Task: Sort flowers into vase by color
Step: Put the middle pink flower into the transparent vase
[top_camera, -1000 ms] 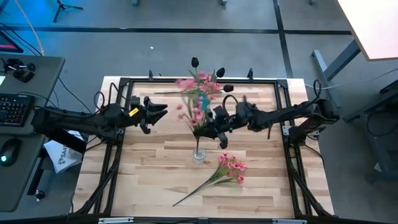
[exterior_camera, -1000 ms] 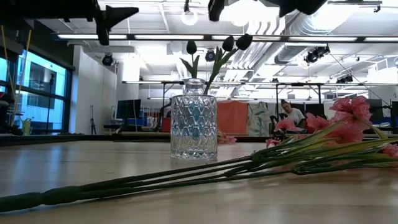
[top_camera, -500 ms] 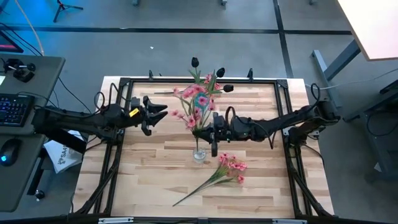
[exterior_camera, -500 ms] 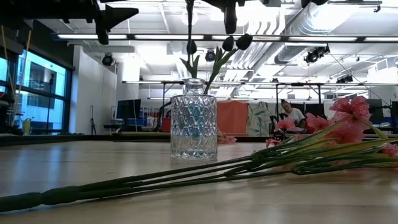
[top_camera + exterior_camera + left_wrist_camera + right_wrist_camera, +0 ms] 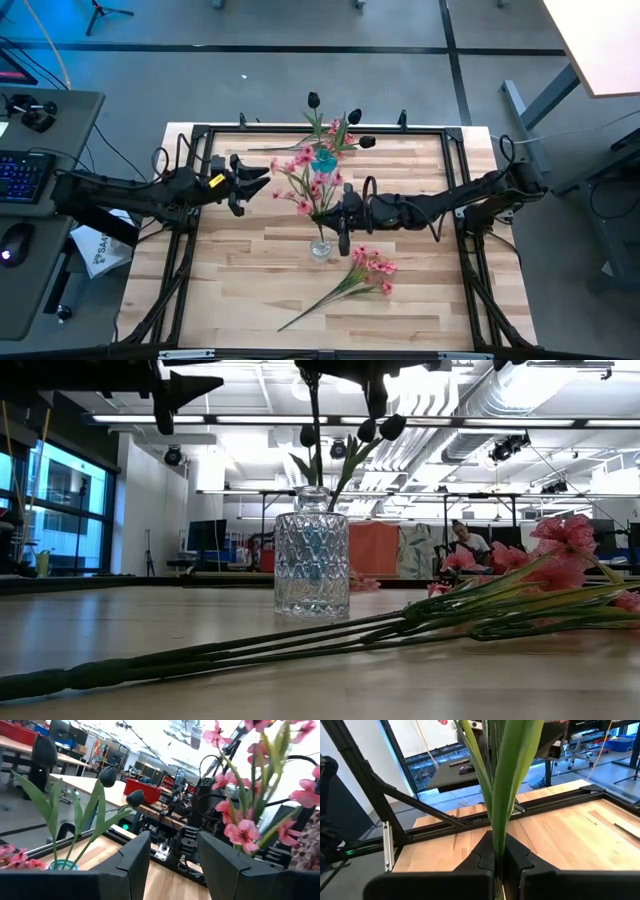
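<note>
Pale wood is your tabletop (image 5: 420,290), seen from above with the left arm reaching in from nine o'clock and the right arm from three.

Your right gripper (image 5: 343,218) hangs over the middle of the board, its jaws pressed together on the green stems of a pink spray (image 5: 308,180). The right wrist view shows those stems (image 5: 496,795) pinched between the two dark fingers and running straight up past the lens. The spray's long axis is close to upright, blossoms high, stem ends hanging down. In the low view the stem (image 5: 318,435) drops toward the neck of the glass vase (image 5: 311,565), beside the black buds (image 5: 392,426) standing in another vase behind it.

That is the relation your next move turns on. From above, the vase (image 5: 320,250) sits just off the gripper at about seven o'clock, so the stem ends look nearly over the mouth. I would judge a straight descent is called for, with little sideways correction. I cannot tell whether the tips have already entered the neck.

Your left gripper (image 5: 262,175) waits near ten o'clock from the vase, jaws spread and holding nothing, well clear of the stems.

A second pink spray (image 5: 368,270) lies flat on the tabletop at about four o'clock from the vase, its stems trailing toward seven o'clock. The right arm is nearer it.
</note>
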### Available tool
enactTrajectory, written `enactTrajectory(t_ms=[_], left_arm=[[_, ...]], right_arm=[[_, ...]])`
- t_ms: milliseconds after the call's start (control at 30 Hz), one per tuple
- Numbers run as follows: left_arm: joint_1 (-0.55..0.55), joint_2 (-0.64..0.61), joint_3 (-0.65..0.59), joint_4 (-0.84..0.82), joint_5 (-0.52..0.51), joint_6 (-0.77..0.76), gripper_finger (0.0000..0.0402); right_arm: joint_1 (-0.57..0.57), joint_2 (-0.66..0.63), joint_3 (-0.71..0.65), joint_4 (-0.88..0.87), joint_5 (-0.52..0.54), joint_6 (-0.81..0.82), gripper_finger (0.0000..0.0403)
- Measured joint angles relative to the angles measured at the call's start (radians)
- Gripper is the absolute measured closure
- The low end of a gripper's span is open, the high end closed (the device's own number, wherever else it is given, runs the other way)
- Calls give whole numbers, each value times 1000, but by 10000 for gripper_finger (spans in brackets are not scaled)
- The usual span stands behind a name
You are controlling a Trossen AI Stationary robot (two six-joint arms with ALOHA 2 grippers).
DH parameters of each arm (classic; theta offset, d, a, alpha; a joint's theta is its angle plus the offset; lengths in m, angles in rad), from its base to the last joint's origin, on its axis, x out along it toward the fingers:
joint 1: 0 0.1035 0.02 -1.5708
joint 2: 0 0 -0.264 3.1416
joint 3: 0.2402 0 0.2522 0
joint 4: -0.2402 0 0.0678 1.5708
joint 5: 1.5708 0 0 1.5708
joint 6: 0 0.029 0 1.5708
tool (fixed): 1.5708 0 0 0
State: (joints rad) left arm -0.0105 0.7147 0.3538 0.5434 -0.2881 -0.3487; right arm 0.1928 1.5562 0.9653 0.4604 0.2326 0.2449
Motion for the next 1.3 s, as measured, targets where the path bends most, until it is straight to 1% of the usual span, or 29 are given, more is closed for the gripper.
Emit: enactTrajectory(t_ms=[100,267,500,633,700,767,833,1033,1167,1233,1300], left_arm=[[0,13,0,-2,-14,3,250],[0,46,0,-2,-32,3,250],[0,76,0,-1,-42,3,250],[0,76,0,-1,-42,23,250],[0,73,0,-3,-42,39,250],[0,72,0,1,-42,48,250],[0,72,0,-1,-42,55,250],[1,65,0,-21,-42,72,250],[1,26,0,-105,-40,73,250],[0,-8,0,-175,-35,72,250],[0,-53,0,-265,-26,67,250]], right_arm=[[0,7,0,-14,-1,0,403],[0,20,0,-11,-40,20,403],[7,32,0,-34,-42,25,403],[6,29,2,-62,-47,-20,401],[6,28,4,-62,-50,-37,390],[6,25,4,-63,-52,-37,365],[6,20,4,-80,-53,-21,332],[6,-49,4,-200,-53,1,213],[6,-137,4,-355,-53,-2,147],[6,-192,4,-464,-53,17,124],[6,-248,4,-570,-53,48,110]])
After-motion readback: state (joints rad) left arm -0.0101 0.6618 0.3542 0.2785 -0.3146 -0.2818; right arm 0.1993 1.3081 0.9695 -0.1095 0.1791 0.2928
